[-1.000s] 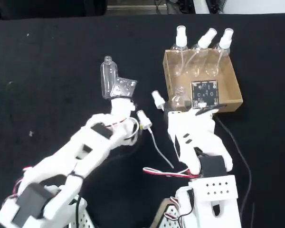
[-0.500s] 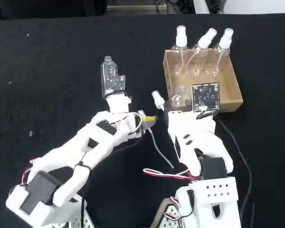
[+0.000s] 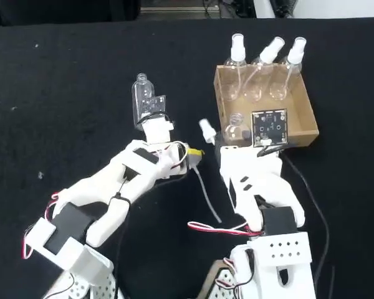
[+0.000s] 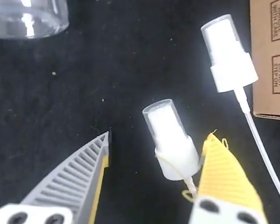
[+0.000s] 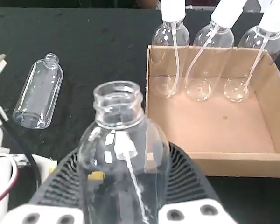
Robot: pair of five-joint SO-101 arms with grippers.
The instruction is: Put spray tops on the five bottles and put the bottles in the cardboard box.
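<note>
My left gripper (image 4: 158,137) is open, low over the black table, with a white spray top (image 4: 170,140) lying between its grey and yellow fingers, close against the yellow one. A second spray top (image 4: 228,53) lies beyond it, near the cardboard box (image 3: 308,115). An uncapped clear bottle (image 3: 142,99) lies on its side past the left gripper (image 3: 190,156). My right gripper (image 5: 121,175) is shut on another uncapped bottle (image 5: 119,140), held upright beside the box's near left corner. Three bottles (image 3: 258,75) with spray tops lean against the box's far wall.
The first spray top's thin dip tube (image 3: 207,194) trails across the cloth between the two arms. Red and white cables (image 3: 215,227) lie near the right arm's base. The table's far left is bare black cloth.
My left gripper has turned and come down around the spray top. The right arm and its bottle have stayed put.
</note>
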